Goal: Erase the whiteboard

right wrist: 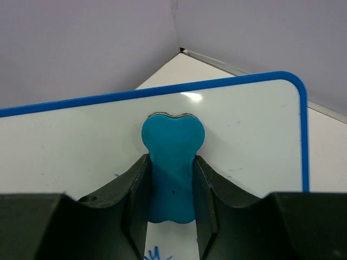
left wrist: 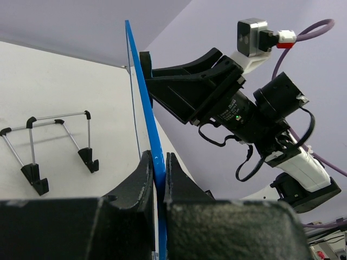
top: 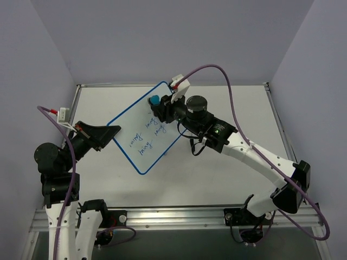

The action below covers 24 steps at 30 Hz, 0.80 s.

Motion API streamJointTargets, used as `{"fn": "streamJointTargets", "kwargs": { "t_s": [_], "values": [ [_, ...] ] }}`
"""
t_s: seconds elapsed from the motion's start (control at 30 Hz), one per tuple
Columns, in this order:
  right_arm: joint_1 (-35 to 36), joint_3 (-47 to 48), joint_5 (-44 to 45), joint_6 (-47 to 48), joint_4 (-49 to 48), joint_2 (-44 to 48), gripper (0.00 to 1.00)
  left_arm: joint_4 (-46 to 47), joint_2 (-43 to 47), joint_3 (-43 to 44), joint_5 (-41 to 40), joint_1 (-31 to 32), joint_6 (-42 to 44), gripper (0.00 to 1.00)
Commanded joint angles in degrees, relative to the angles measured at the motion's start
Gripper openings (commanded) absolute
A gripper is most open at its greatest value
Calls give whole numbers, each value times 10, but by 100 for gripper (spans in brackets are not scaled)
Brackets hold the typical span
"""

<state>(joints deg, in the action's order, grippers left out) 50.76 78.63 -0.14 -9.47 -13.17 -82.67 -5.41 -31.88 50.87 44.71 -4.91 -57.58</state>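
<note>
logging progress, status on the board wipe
Left gripper shut on board edge. Right gripper shut on eraser, at board's top. Writing uncleared below it. Stand aside, not blocking.

White matte tabletop (top: 238,108) is bordered by thin metal edging (top: 124,84) along the back and sides. An aluminium rail (top: 179,219) runs across the near edge. 3 plain pale-lavender panels enclose the table: back wall (top: 173,38), left wall (top: 27,70), right wall (top: 320,65), meeting at straight corner seams. Lighting is even and diffuse; shadows on the tabletop are faint and soft-edged.
</note>
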Motion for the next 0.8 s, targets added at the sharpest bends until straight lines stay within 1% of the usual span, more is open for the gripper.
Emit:
{"fn": "streamJointTargets", "kwargs": {
  "t_s": [0.0, 0.1, 0.2, 0.3, 0.4, 0.43, 0.53, 0.57, 0.7, 0.77],
  "values": [
    [-58, -44, 0, 2, 42, -7, 0, 168, 25, 56, 87, 20, -85, 2],
    [-74, -61, -2, 4, 42, 6, 0, 167, 24, 57, 84, 21, -83, 2],
    [-76, -53, -13, 9, 59, 9, 0, 168, 23, 54, 83, 21, -81, 2],
    [-68, -47, -53, 0, 61, 9, 0, 172, 21, 49, 82, 20, -81, 2],
    [-13, -40, -53, -2, 55, 6, 0, 176, 16, 44, 80, 20, -80, 2],
    [19, -35, -53, -2, 53, 0, 0, 176, 12, 43, 79, 21, -78, 2],
    [64, -35, -45, -9, 41, -6, 0, 181, 8, 39, 75, 20, -82, 2],
    [95, -37, -35, -12, 32, -6, 0, 188, 6, 37, 74, 20, -83, 2],
    [145, -32, -3, -8, 25, -6, 0, 193, 3, 39, 77, 20, -86, 2],
    [145, -28, 19, -6, 34, -6, 0, 194, 2, 41, 79, 20, -86, 2]
  ]
}}
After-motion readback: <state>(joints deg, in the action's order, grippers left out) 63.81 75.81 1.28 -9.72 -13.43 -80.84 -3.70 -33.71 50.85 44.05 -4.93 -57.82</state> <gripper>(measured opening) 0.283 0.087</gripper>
